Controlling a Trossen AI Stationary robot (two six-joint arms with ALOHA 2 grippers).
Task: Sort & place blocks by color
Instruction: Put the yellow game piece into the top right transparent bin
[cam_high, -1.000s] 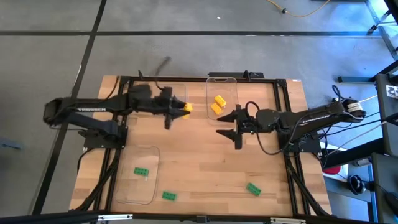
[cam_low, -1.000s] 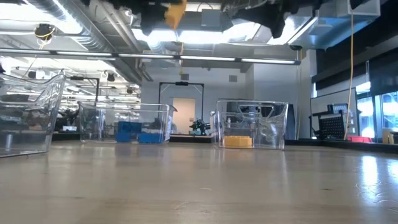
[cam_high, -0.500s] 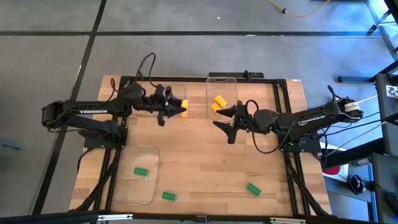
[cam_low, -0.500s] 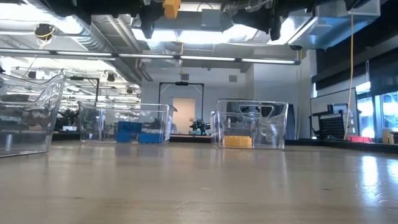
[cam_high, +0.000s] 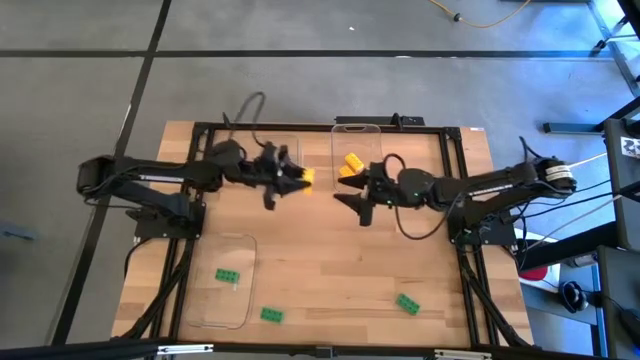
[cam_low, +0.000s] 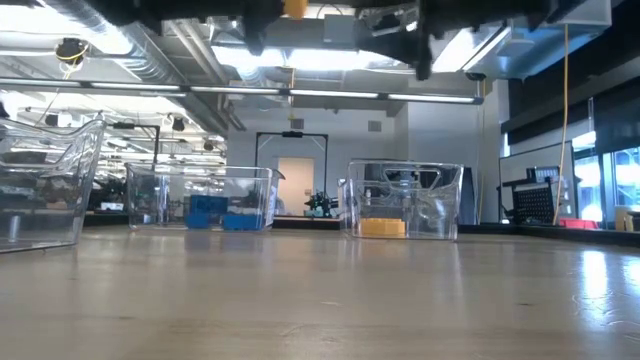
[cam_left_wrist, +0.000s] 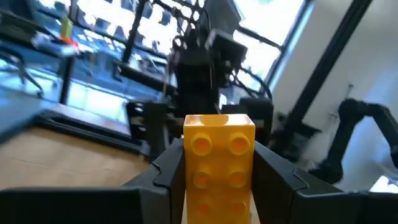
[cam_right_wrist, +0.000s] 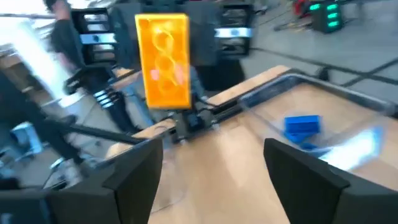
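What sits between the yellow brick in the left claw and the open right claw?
Nothing but bare table: in the high view, the yellow brick held by the left claw faces the open right claw across an empty gap.

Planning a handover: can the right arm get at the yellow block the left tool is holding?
Probably yes. The left tool holds the yellow block raised, its hollow underside facing the right tool, which is open and faces it. Only bare table lies between them.

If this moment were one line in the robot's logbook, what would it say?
left gripper: shut on yellow brick, raised mid-table | right gripper: open, empty, facing it | green bricks: two loose near front, one in tray
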